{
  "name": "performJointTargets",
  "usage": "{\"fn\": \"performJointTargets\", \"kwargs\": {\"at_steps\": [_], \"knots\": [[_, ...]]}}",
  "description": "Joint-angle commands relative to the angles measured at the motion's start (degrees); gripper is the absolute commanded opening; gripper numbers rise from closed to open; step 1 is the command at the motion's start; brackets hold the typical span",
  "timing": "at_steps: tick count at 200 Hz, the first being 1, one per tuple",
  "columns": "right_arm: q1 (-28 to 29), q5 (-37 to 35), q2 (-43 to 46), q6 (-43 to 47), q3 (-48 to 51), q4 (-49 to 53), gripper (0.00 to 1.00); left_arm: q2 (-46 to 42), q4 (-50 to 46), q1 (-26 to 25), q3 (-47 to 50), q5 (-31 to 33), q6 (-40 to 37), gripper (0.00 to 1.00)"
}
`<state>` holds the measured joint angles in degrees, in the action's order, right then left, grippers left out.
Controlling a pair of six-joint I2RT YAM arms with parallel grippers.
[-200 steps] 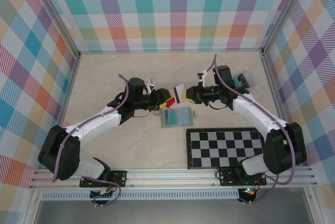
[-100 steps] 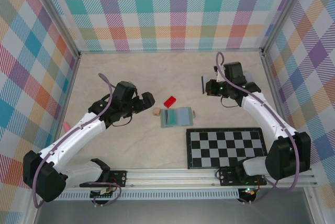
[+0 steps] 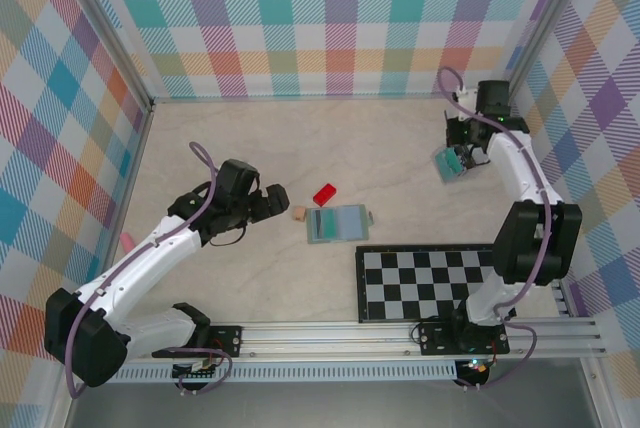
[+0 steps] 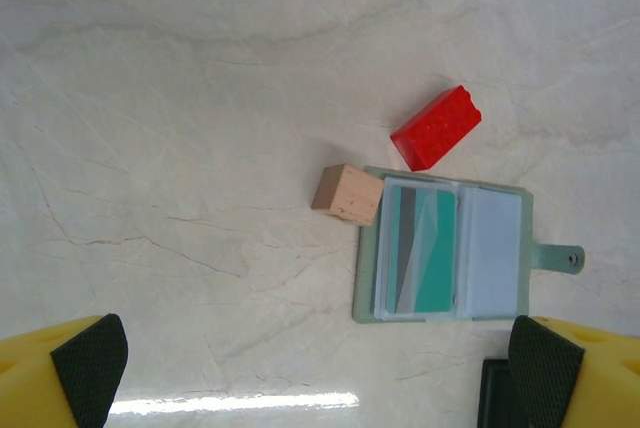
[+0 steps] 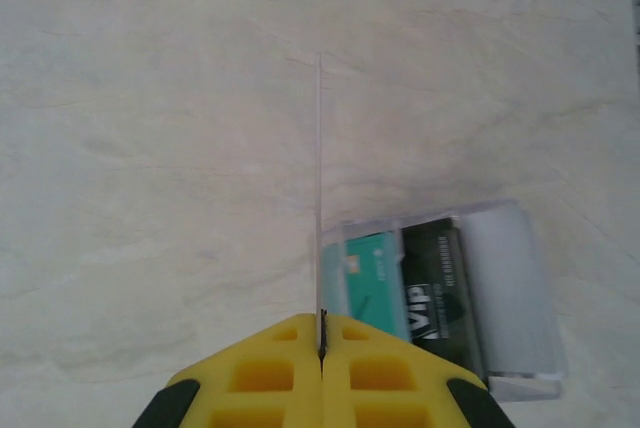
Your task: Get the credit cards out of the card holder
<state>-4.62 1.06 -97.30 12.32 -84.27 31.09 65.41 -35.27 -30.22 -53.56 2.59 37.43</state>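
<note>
Top external, card holder (image 3: pixel 338 224): open and flat on worktop (image 3: pixel 230 138), mid-table, just beyond checkerboard (image 3: pixel 430 281). Red block (image 3: pixel 324 193) and wooden cube (image 3: pixel 298 213) sit by its far-left corner.
Top external, left gripper (image 3: pixel 272 200): jaws spread wide, empty, near holder on its left, not touching.
Top external, right gripper (image 3: pixel 465 148): far right, over clear box (image 3: pixel 445 166), well apart from holder.
Left wrist, card holder (image 4: pixel 445 251): both panels showing, side tab pointing right. Teal/grey card (image 4: pixel 415 248) sits in left pocket. Right pocket looks pale, prob. empty.
Left wrist, neighbours: wooden cube (image 4: pixel 347 193) touching holder's corner; red block (image 4: pixel 435 128) at its top edge, contact unclear.
Left wrist, left gripper (image 4: pixel 318 368): released, pads at the frame's lower corners, nothing btwn them.
Left wrist, left to do: at least one card to pull out, by the look of it.
Right wrist, right gripper (image 5: pixel 322 333): clenched on held card (image 5: pixel 320 198), seen edge-on, upright, beside clear box (image 5: pixel 510 288).
Right wrist, box contents: teal card (image 5: pixel 365 273) and black VIP card (image 5: pixel 430 288) inside.
Right wrist, done so far: two cards out and boxed, a third out but not yet dropped. Looks past halfway.
</note>
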Motion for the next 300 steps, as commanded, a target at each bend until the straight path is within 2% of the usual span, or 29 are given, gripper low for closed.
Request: {"fn": "performJointTargets", "kwargs": {"at_steps": [1,57,78,117,193,300], "knots": [[-4.4,0.8,-3.6,3.9,-4.6,5.6,0.00,0.9,3.4,0.9,1.7,-2.8,-2.6,1.00],[-11.2,9.1,-7.7,8.1,-5.1,4.4,0.00,4.5,7.4,1.1,3.2,-3.8,-3.7,1.00],[-11.8,7.7,-8.5,8.8,-4.1,2.8,0.00,6.2,8.4,1.3,3.6,-5.1,-4.0,1.00],[-12.3,9.6,-9.8,10.5,-2.8,1.8,0.00,7.9,9.5,1.5,4.0,-6.6,-4.1,1.00],[-12.3,4.0,-12.3,14.2,-3.1,2.3,0.00,9.3,10.5,1.6,4.4,-8.3,-4.0,1.00],[-12.3,4.6,-13.6,12.8,-4.3,3.7,0.16,8.3,9.4,1.7,5.4,-8.1,-4.7,1.00]]}}
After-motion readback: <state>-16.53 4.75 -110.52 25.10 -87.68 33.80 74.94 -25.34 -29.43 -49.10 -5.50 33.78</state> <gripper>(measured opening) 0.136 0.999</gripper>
